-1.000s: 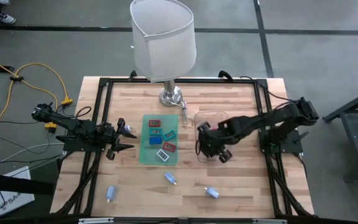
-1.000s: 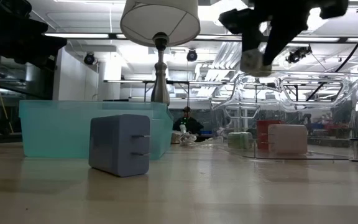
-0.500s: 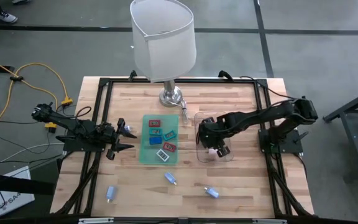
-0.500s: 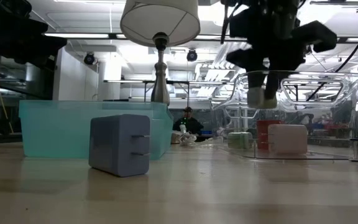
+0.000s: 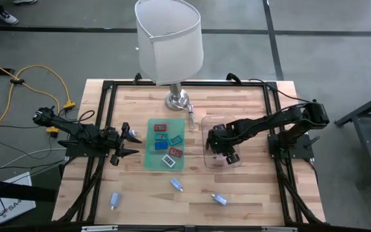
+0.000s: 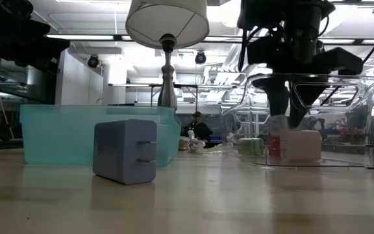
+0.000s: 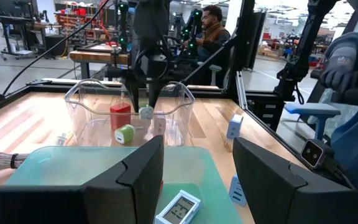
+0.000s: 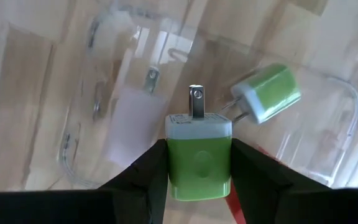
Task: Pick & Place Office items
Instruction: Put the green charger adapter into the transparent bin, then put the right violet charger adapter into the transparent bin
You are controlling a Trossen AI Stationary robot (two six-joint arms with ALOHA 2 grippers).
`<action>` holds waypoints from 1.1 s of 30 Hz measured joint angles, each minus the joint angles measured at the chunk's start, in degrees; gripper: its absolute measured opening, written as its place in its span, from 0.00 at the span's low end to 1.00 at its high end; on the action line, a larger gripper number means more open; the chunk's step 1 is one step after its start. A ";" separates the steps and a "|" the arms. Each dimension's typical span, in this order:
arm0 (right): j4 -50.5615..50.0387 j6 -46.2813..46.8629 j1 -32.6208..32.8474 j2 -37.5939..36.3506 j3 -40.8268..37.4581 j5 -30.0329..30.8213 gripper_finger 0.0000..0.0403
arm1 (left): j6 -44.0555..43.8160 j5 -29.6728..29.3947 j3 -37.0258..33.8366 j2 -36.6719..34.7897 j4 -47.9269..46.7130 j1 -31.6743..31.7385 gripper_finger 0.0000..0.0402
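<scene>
My right gripper (image 5: 223,148) reaches down inside the clear plastic tray (image 5: 206,161), shut on a green charger plug (image 8: 199,158). On the tray floor below it lie another green plug (image 8: 267,93), a pale pink plug (image 8: 129,118) and a red piece (image 7: 120,115). Several flat red, teal and blue pieces lie in the green bin (image 5: 153,161). Three light blue plugs (image 5: 176,185) lie loose on the wood near the front edge. My left gripper (image 5: 131,143) waits open and level at the table's left, beside the bin. My right gripper pinches the green plug's body by its two opposite sides (image 8: 173,168) between its two fingers (image 8: 145,177). The fingers come from above, pointing steeply down. The plug's white face and metal prong (image 8: 196,99) point away from the gripper, down toward the tray floor, and the plug hangs clear.
A lamp with a white shade (image 5: 170,42) stands on its metal base (image 5: 176,100) at the far edge, between bin and tray. Black frame rails (image 5: 102,129) run along the table's sides. In the low view a grey-blue plug (image 6: 124,151) stands before the teal bin.
My right gripper has sunk from above the clear tray's rim down into the tray, rolling a little about its own axis, still shut on the green plug. The plug now hangs low inside the tray walls.
</scene>
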 joint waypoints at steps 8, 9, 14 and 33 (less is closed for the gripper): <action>1.13 0.02 0.00 0.00 -1.79 0.06 0.36 | -0.02 0.00 0.00 0.00 0.02 -0.01 0.46; 1.27 0.02 0.02 0.00 -1.79 0.03 0.36 | -0.02 0.00 0.00 -0.02 -0.01 -0.01 0.46; 1.44 0.02 0.00 0.00 -1.78 -1.45 0.40 | 0.00 0.00 0.00 0.00 0.00 -0.01 0.46; 2.45 -0.15 0.02 0.00 -1.77 -1.72 0.43 | -0.01 0.00 0.00 0.00 0.01 0.01 0.46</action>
